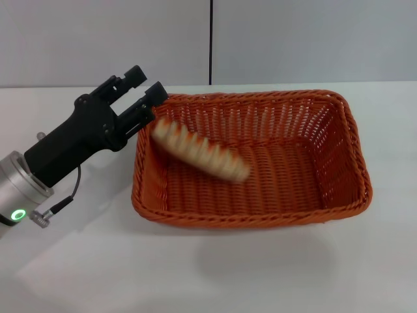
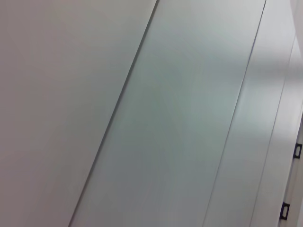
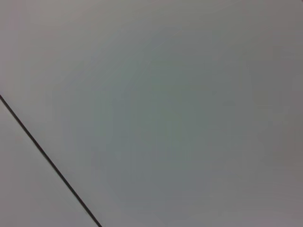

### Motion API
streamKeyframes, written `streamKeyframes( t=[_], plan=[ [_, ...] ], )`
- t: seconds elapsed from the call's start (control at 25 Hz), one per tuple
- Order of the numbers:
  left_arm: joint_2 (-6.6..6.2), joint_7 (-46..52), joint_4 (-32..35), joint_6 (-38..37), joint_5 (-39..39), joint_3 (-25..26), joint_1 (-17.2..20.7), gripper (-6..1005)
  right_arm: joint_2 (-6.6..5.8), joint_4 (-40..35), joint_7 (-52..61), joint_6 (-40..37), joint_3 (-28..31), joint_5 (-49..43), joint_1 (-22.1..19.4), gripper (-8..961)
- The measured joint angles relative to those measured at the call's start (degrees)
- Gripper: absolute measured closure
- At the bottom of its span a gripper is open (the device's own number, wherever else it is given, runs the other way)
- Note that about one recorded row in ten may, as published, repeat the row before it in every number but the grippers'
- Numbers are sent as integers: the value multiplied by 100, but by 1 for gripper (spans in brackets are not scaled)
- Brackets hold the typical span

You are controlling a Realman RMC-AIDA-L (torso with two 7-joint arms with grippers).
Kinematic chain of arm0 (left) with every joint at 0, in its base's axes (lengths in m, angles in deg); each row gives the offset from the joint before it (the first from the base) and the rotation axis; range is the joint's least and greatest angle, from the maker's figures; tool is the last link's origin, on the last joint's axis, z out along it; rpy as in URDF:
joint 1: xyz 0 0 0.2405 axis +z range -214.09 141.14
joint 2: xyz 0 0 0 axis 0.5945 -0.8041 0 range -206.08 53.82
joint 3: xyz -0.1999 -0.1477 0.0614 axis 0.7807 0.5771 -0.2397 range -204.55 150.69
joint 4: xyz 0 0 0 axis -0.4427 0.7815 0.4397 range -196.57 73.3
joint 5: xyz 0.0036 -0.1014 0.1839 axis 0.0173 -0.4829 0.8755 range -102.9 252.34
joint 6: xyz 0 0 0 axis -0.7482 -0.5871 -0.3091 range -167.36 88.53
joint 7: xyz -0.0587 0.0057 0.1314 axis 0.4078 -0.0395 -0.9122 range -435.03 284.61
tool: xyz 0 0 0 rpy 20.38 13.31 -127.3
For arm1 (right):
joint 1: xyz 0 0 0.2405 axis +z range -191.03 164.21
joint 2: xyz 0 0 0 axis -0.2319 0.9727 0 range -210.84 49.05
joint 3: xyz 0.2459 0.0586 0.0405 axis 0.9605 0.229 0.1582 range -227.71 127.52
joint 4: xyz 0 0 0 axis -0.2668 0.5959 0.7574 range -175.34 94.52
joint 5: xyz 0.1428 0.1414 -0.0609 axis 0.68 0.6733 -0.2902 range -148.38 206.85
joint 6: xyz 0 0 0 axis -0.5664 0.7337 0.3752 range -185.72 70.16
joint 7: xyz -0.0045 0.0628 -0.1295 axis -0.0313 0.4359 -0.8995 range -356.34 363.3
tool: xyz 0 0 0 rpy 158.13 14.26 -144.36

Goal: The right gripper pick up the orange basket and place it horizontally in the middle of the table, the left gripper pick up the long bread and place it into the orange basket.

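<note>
The bread [image 1: 201, 154] drops into the basket [image 1: 352, 140]. The left gripper [image 1: 145, 87] is open, holding nothing; next it should pull away.

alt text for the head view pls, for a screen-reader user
An orange basket sits lengthwise across the white table, with the long bread blurred and tilted inside it toward its left end. The left gripper, fingers open, is at the basket's left rim; the right gripper is out of view.
</note>
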Motion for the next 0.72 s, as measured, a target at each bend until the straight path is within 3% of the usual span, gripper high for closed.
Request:
streamKeyframes(
  t=[0.12, 0.36, 0.48, 0.52, 0.72],
  plan=[
    [-8, 0, 13, -113, -20, 31, 34, 289, -6, 38, 0, -1, 0, 0, 35, 587],
    [-17, -2, 66, -275, -214, 37, 156, 200, -9, 43, 13, 6, 0, 0, 46, 587],
    [-22, -104, 103, -392, -665, 41, 381, 155, -4, 42, 34, 40, 33, 21, 17, 587],
    [-11, -474, 83, -525, -1490, 41, 774, 140, -1, 42, 37, 45, 42, 28, 13, 587],
    [10, -901, -76, -629, -2011, 40, 1013, 139, -4, 38, 43, 47, 73, 57, 3, 587]
  ],
)
